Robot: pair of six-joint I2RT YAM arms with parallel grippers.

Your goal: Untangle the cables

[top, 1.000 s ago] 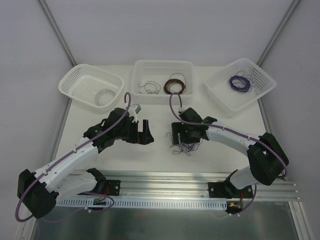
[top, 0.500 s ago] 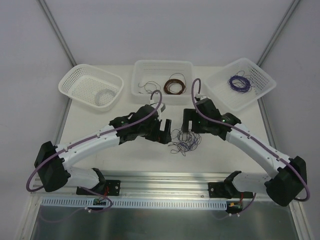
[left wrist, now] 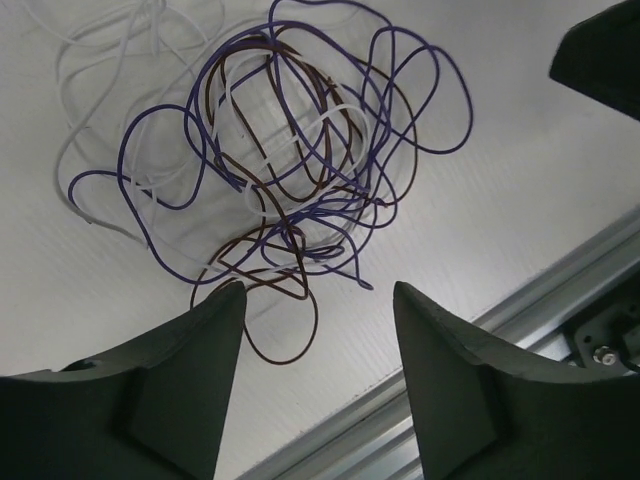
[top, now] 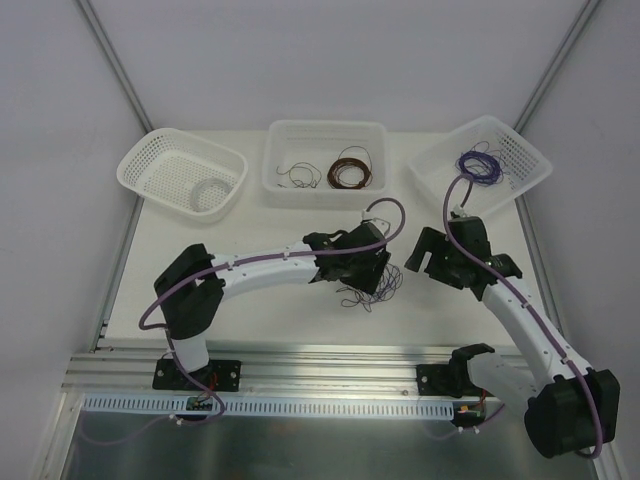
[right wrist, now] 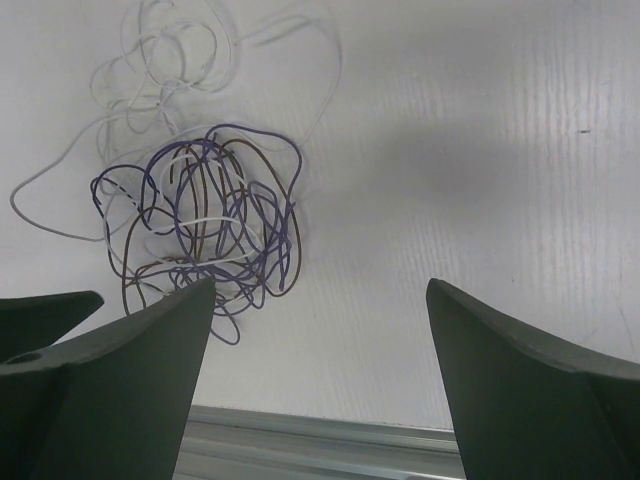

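Jaws wide open on the left gripper (left wrist: 318, 305), nothing between them, both fingers poised just over the near edge of the cables (left wrist: 290, 150). A brown loop trails down into the gap, but nothing is pinched. On the right gripper (right wrist: 320, 300) the jaws are spread wide as well and empty, and the clump sits off toward one finger rather than centred between the two. From above, the left arm is stretched right across the worktop (top: 270, 235) to sit over the tangle, with the right one just beside it, apart.

Now the tangle itself: purple, brown and whitish strands looped through one another in one loose ball. It lies flat on the worktop near the front rail (left wrist: 560, 265), a white strand straggling out on its own to one side. No colour looks freed from the others.

Further back there's sorting on show. There's a white coil (top: 208, 192) in the left basket (top: 150, 165), and a brown coil (top: 350, 170) plus a few loose wires (top: 298, 176) in the middle tray (top: 325, 130). A purple coil (top: 478, 165) sits in the right basket (top: 520, 170).

My read: part of the job is banked, this knot is entirely left to do, and the first pull on it is not yet made.
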